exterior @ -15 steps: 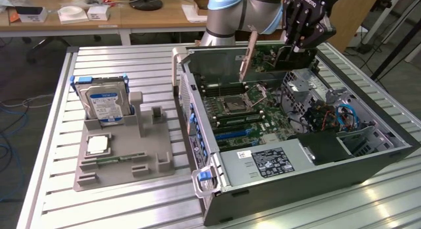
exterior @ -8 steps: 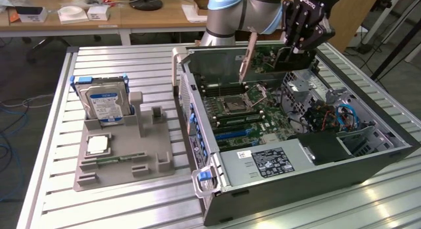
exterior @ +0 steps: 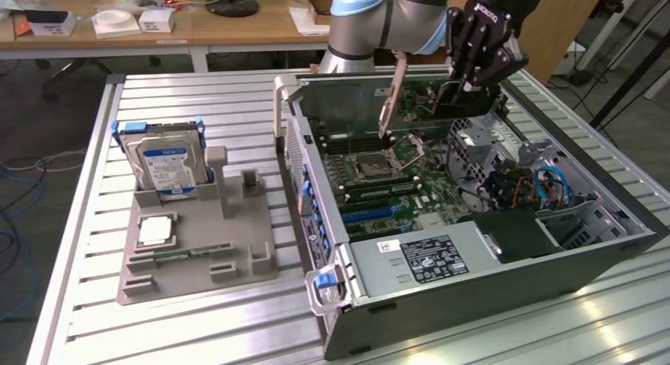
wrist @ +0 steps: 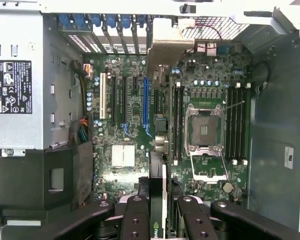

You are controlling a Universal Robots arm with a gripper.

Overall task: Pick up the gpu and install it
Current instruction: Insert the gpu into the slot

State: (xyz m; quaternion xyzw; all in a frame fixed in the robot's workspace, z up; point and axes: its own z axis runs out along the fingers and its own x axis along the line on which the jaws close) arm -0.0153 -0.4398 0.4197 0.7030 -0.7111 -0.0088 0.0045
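Observation:
My gripper (exterior: pixel 468 81) hangs over the back half of the open computer case (exterior: pixel 586 279), shut on the gpu (exterior: pixel 391 98). The card is upright and seen nearly edge-on, with its silver end bracket pointing down toward the motherboard (exterior: pixel 419 184) and still above it. In the wrist view the gpu (wrist: pixel 158 227) is a thin edge clamped between my black fingers (wrist: pixel 136 220), and its bracket (wrist: pixel 165 47) reaches toward the case's rear slots. A long blue expansion slot (wrist: pixel 146 105) runs along the motherboard (wrist: pixel 120 180), just beside the card's edge in this picture.
A grey parts holder (exterior: pixel 246 247) lies on the slatted table at the exterior view's left, carrying a hard drive (exterior: pixel 168 165), a processor (exterior: pixel 157 230) and a RAM stick (exterior: pixel 194 253). Inside the case are the power supply (exterior: pixel 429 259), the processor socket (wrist: pixel 205 130) and cables (exterior: pixel 544 184).

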